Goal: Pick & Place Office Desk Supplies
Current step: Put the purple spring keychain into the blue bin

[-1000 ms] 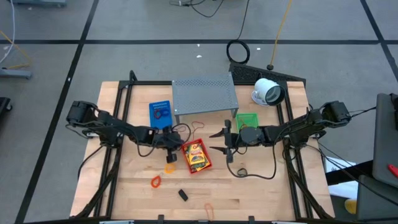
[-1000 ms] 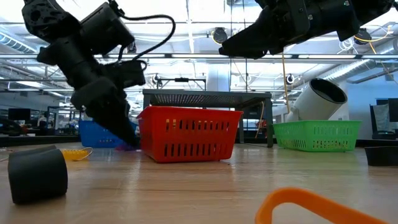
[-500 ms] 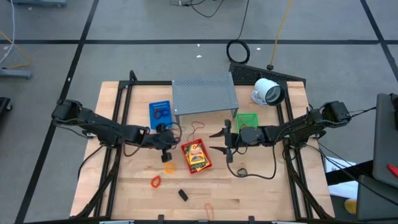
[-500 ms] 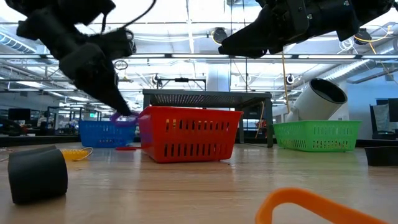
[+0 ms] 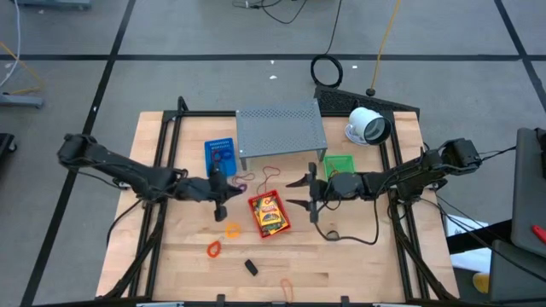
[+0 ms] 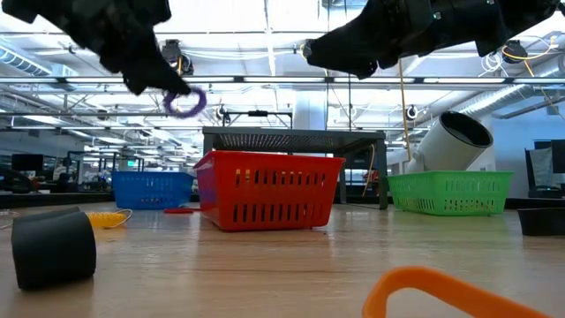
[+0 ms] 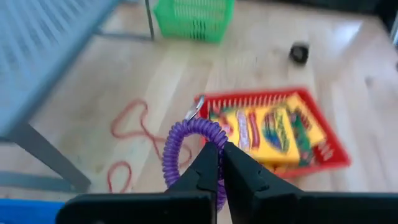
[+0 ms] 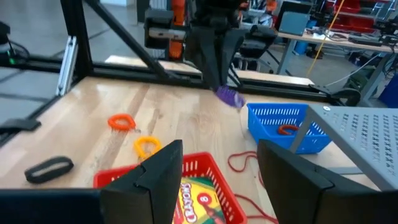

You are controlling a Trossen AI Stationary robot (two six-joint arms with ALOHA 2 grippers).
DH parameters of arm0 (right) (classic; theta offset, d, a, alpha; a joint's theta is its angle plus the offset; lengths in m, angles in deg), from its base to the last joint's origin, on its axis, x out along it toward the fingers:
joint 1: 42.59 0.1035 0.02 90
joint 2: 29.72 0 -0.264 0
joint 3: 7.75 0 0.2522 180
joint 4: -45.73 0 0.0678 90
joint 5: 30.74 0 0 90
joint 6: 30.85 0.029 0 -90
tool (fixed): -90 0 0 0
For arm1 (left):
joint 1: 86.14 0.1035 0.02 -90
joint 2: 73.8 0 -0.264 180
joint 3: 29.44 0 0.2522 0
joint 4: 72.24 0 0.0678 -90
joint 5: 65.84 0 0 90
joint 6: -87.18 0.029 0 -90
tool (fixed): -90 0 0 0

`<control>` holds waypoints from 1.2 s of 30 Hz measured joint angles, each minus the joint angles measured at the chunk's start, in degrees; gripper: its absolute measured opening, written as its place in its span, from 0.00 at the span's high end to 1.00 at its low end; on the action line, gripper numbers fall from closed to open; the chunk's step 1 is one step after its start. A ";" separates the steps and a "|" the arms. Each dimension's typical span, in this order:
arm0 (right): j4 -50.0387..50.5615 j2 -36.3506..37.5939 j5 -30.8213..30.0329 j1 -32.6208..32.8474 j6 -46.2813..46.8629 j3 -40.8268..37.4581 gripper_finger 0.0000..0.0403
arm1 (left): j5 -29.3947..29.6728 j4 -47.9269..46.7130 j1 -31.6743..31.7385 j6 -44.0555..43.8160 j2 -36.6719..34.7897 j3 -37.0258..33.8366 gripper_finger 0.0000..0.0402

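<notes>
My left end effector [image 5: 223, 184] is clamped on a purple coiled band [image 7: 189, 148], the loop pinched between my two fingertips [image 7: 208, 163] and hanging clear of the desk [image 5: 358, 264]. In the low view the band [image 6: 184, 103] sits high in the air, above the blue basket [image 6: 152, 189] and the red basket [image 6: 267, 188]. Seen from overhead, that end effector is at about nine o'clock from the red basket [image 5: 269, 214], just beside it, and at six o'clock from the blue basket [image 5: 220, 155].

My right end effector [image 5: 308, 194] hangs with its fingers spread wide and nothing between them, at about three o'clock from the red basket.

The red basket holds yellow packets [image 7: 273, 129]. On the desk at about eight o'clock from it lie a yellow band [image 5: 232, 229] and an orange band [image 5: 213, 248], and at six to seven o'clock a small black piece [image 5: 252, 267] and another orange loop [image 5: 287, 286]. A red string [image 5: 270, 176] lies at twelve o'clock from the red basket, by the grey shelf [image 5: 281, 128]. The green basket [image 5: 338, 162] is at two o'clock.
</notes>
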 joint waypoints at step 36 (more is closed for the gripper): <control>-5.23 -0.35 0.01 -8.62 0.52 -4.40 0.51 | 41.37 -21.80 -1.77 -0.44 -10.41 -0.03 0.77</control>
